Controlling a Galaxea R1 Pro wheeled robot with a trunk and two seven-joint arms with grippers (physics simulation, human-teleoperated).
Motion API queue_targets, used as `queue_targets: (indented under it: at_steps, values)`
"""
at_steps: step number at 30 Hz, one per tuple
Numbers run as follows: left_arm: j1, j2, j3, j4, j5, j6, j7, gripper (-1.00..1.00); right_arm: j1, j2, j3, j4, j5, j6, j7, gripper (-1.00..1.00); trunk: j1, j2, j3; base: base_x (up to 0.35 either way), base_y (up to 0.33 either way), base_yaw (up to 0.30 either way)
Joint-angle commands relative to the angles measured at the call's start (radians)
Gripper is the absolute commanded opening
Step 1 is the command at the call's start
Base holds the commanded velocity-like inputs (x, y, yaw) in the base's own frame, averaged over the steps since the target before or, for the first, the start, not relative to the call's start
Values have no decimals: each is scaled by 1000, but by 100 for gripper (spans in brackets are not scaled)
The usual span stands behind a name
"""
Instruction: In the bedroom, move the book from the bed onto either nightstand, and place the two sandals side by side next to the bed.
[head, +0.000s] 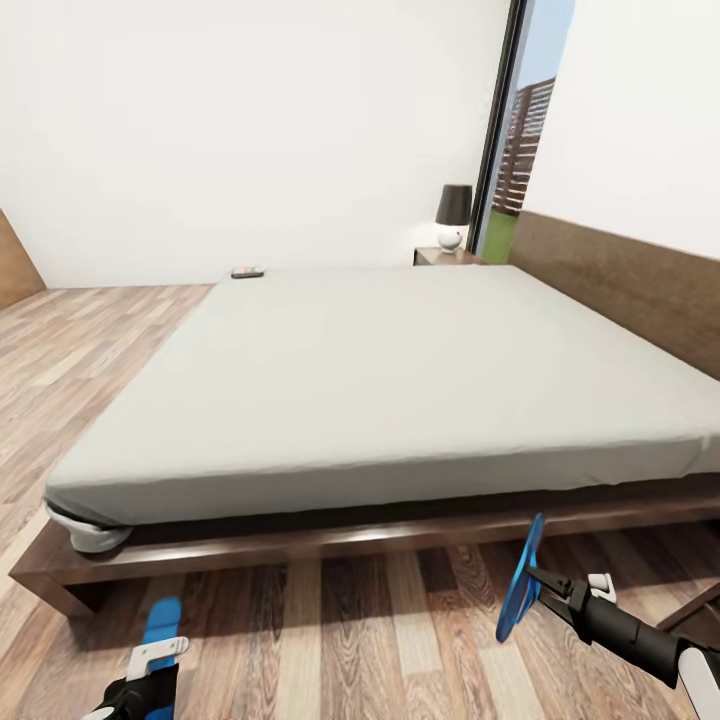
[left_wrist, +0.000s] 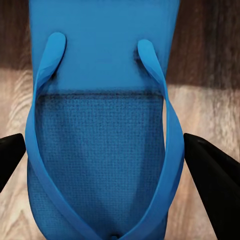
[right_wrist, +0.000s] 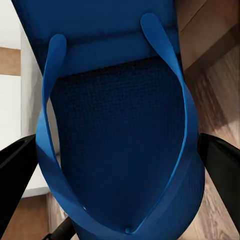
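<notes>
The bed (head: 400, 380), with a pale grey mattress on a dark wood frame, lies in front of me. The book (head: 246, 272) is a small dark shape at the mattress's far left corner. A nightstand (head: 445, 257) stands beyond the bed by the headboard. My left gripper (head: 152, 665) is shut on one blue sandal (head: 161, 620), held flat and low over the floor; its sole and straps (left_wrist: 100, 125) sit between the black fingers (left_wrist: 215, 175). My right gripper (head: 548, 582) is shut on the other sandal (head: 520, 580), held on edge above the floor by the bed frame, straps (right_wrist: 120, 125) toward the camera.
A black-shaded lamp (head: 452, 215) stands on the nightstand. A brown headboard (head: 620, 280) runs along the right wall, with a tall window (head: 520, 130) behind. Wood-plank floor (head: 350, 640) stretches between me and the bed frame and along the bed's left side.
</notes>
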Motion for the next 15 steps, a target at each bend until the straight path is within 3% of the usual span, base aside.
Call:
queue_targets:
  at_steps: [1,11,15]
  values:
    - [-1,0,9,1,-10,-4,-6,-100,-1,0,-1,0,-1,5,5,-100,4,-8,-4,0,0,0]
    - [-1,0,9,1,-10,-4,-6,-100,-1,1,-1,0,-1,4,5,-100,42,-78,-35,0,0,0]
    - [-1,0,9,1,-10,-4,-6,-100,-1,1,-1,0,-1,4,5,-100,44,-78,-51,0,0,0]
